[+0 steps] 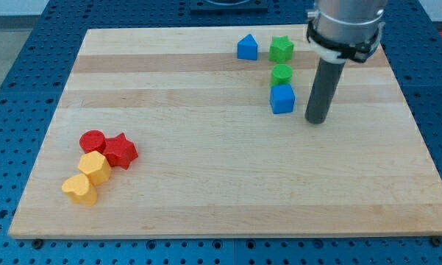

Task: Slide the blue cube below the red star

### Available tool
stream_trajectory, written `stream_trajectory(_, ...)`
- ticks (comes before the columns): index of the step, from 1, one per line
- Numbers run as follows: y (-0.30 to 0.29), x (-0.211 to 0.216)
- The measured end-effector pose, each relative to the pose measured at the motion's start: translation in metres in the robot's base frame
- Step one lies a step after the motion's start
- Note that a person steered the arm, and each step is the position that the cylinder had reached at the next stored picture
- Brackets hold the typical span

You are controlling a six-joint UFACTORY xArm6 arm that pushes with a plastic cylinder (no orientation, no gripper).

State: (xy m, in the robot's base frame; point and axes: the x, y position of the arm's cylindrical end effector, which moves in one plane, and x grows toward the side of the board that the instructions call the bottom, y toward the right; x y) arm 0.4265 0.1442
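The big wood board (228, 184) lies flat w/ a blue peg table (15, 66) showing round its edges. The arm (346, 26) comes down from the view's top right & ends in a dark rod. My tip (317, 120) sits on the board, in the top right part. It's just a plain rod, so it holds nothing & touches no block.

Just to the view's left of my tip is the blue cube (282, 99). There's a small gap between them. Right above the cube, touching it or nearly so, is a round green block (281, 73). Up & left of my tip, near the board's top edge, is a green block (282, 48) w/ bumpy star-like sides. Next to that, a bit more to the left, is a blue block (247, 47) w/ a pointy top like a little house.

Far from my tip, way down to the view's bottom left, 4 blocks sit bunched up. The red star (120, 151) is the one closest to my tip. A round red block (93, 140) touches its left side. Under those is a yellow block (95, 168), can't tell its shape for sure. Lowest & furthest is a yellow heart (80, 189).

The blue cube is well apart from the red star, up on the other side of the board.
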Motion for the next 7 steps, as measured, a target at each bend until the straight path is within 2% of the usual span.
stream_trajectory(1,0.004,-0.034)
stream_trajectory(3,-0.048,-0.047)
stream_trajectory(5,-0.097,-0.016)
stream_trajectory(7,-0.111,0.025)
